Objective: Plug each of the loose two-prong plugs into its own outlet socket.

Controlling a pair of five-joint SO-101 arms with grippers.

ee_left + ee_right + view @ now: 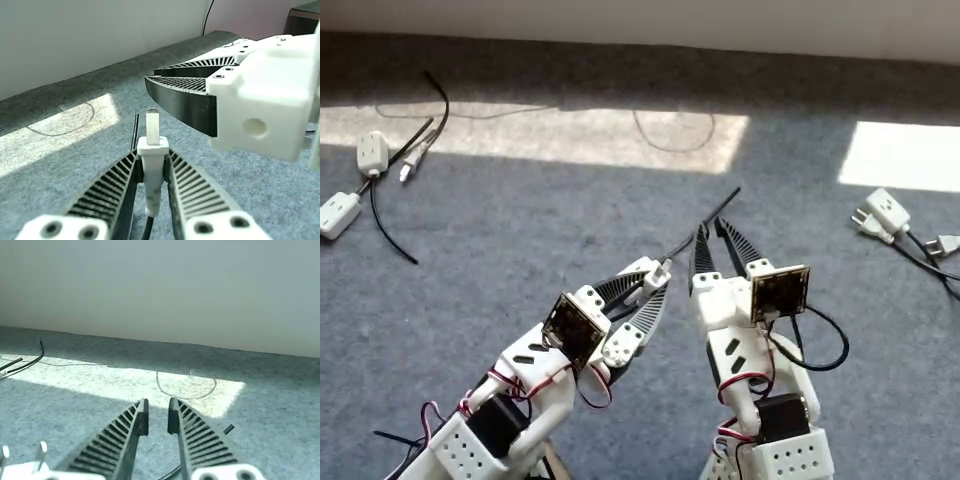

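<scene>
Left tool (152, 159) clamps white two-prong plastic plug (151, 170), right tool (158, 415) barely parted and empty; insertion pending, requiring prong alignment.

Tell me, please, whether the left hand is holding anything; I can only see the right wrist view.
Observer: Yes, the left hand is shut on a white plug, prongs pointing out past the fingertips.
Operator: Where are the sockets?
Observer: Two white socket blocks lie at the far left of the carpet.
Operator: Are there any on the right?
Observer: One more socket block lies at the far right, with a loose plug near it.
</scene>
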